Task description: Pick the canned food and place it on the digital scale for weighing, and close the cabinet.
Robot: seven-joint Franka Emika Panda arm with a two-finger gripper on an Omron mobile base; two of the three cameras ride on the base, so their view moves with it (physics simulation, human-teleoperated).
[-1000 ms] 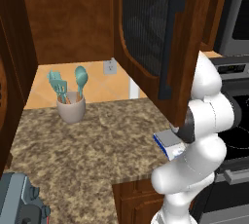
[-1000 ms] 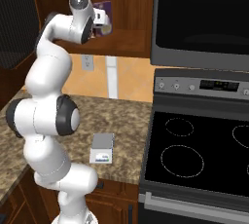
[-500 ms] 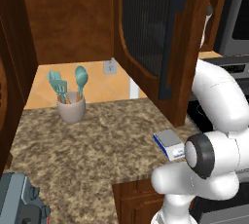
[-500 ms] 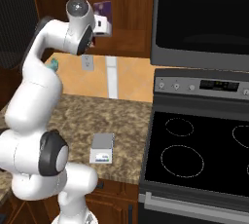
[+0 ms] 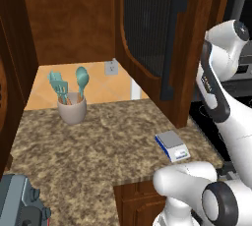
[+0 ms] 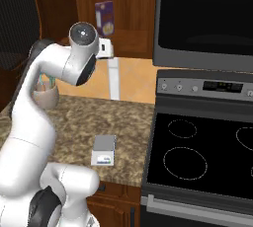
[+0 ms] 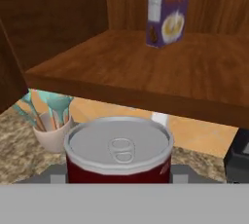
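The can [image 7: 118, 152] sits right in front of the hand camera, apparently gripped by the end effector, though the fingers are hidden, so I cannot tell for sure. It's out of the cabinet [image 5: 157, 38], above the tabletop [image 5: 98, 141]. Best play: carry it level, lower it centred on the scale [image 6: 104, 149].
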